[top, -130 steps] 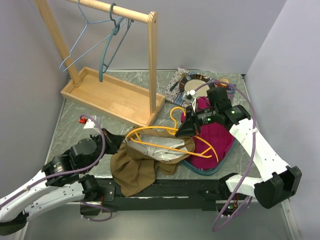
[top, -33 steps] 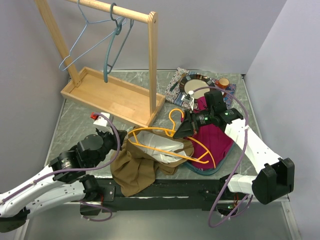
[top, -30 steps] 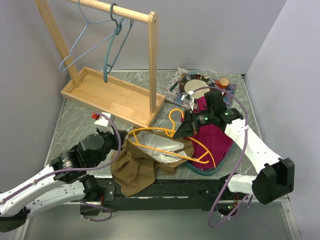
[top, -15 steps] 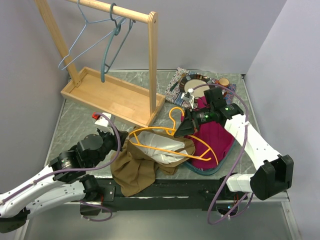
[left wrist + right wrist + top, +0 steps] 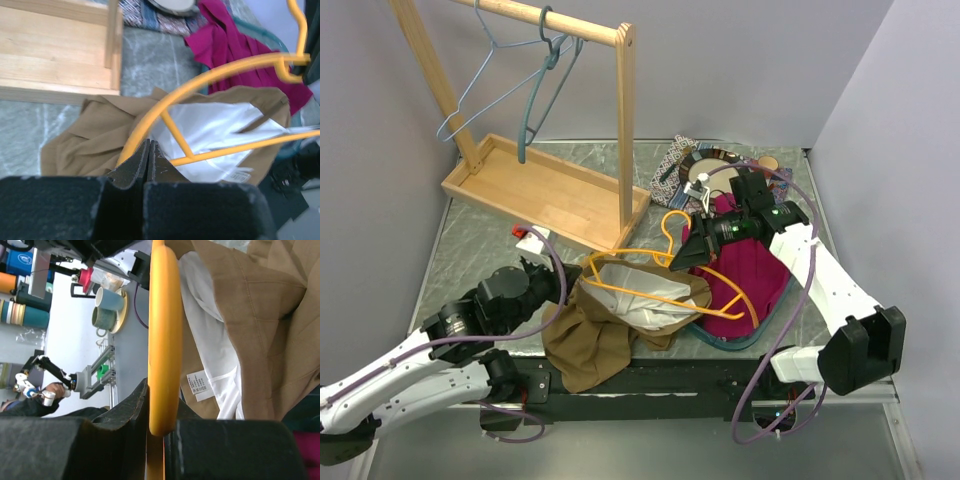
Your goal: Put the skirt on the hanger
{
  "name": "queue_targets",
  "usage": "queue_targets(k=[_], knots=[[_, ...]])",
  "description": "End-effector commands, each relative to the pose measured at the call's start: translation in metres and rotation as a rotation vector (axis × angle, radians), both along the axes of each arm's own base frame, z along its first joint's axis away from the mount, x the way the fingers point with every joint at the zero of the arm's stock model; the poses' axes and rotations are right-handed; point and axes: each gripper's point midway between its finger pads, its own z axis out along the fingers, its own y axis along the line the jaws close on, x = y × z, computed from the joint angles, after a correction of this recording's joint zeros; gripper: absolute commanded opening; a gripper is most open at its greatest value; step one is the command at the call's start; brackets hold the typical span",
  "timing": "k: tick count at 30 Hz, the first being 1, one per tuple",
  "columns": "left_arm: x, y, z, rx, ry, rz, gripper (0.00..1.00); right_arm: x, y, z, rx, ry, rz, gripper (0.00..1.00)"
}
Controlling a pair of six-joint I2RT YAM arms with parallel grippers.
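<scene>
The brown skirt (image 5: 595,345) with its white lining (image 5: 645,290) lies crumpled at the table's near middle. The orange hanger (image 5: 210,75) lies across its open waist, with the hook pointing towards the rack. My right gripper (image 5: 688,255) is shut on the hanger near its neck, and the orange bar (image 5: 164,340) runs between the fingers. My left gripper (image 5: 570,272) is shut, its tips (image 5: 148,142) at the hanger's left arm over the skirt's brown fabric (image 5: 90,135). No cloth shows between those jaws.
A wooden rack (image 5: 545,190) stands at the back left, with wire hangers (image 5: 535,90) on its rail. A magenta garment (image 5: 750,270) lies in a teal-rimmed tray under the right arm. Patterned cloth and round items (image 5: 705,165) are at the back.
My left gripper has moved slightly to the right, to the hanger's left end. My right gripper has barely moved. Both grippers keep their state.
</scene>
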Motion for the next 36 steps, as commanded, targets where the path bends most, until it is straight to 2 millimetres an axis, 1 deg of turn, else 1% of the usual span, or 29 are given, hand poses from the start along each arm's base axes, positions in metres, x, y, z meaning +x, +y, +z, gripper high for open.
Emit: queue_targets(k=[1,5,9,11,12,13,15,16,18,19,22,26,31,33,34,36], knots=[[-0.007,-0.02,0.007,-0.017,0.005,-0.099,0.01,0.003,0.003,0.031,0.087,-0.048,0.043,0.0],[-0.007,-0.022,0.005,-0.007,0.009,-0.105,0.01,0.002,0.003,0.034,0.095,-0.055,0.048,0.0],[-0.003,-0.017,0.008,-0.003,0.001,-0.072,0.01,0.001,0.003,0.029,0.09,-0.06,0.043,0.0],[0.001,-0.008,0.01,-0.002,-0.007,-0.02,0.01,0.004,0.002,0.022,0.054,-0.062,0.016,0.0],[0.002,-0.004,0.011,-0.002,-0.011,-0.003,0.01,0.007,0.001,0.018,0.038,-0.09,0.006,0.0],[0.004,0.005,0.011,0.005,-0.012,0.035,0.01,0.009,0.0,0.018,0.025,-0.106,-0.006,0.0],[0.003,0.014,0.012,0.007,-0.011,0.066,0.01,0.011,-0.003,0.019,0.017,-0.113,-0.025,0.0],[0.002,0.019,0.008,0.017,-0.005,0.076,0.01,0.01,-0.004,0.021,0.023,-0.115,-0.026,0.0],[0.0,0.024,0.01,0.001,-0.012,0.087,0.01,0.008,-0.004,0.023,0.034,-0.111,-0.018,0.0],[0.0,0.025,0.007,0.0,-0.012,0.088,0.01,0.007,-0.004,0.023,0.04,-0.102,-0.016,0.0],[-0.001,0.022,0.01,-0.017,-0.02,0.072,0.01,0.007,-0.003,0.022,0.045,-0.094,-0.012,0.0],[-0.002,0.013,0.017,-0.044,-0.029,0.036,0.01,0.007,-0.003,0.021,0.042,-0.097,-0.013,0.0],[-0.011,-0.007,0.013,-0.056,-0.003,-0.066,0.02,0.012,-0.002,0.026,0.047,-0.138,-0.018,0.0],[-0.013,-0.013,0.011,-0.053,0.01,-0.095,0.07,0.015,-0.002,0.03,0.05,-0.164,-0.017,0.0],[-0.015,-0.015,0.012,-0.061,0.016,-0.109,0.1,0.017,-0.002,0.037,0.052,-0.194,-0.019,0.0],[-0.019,-0.017,0.016,-0.072,0.014,-0.13,0.17,0.02,-0.004,0.037,0.024,-0.236,-0.027,0.0]])
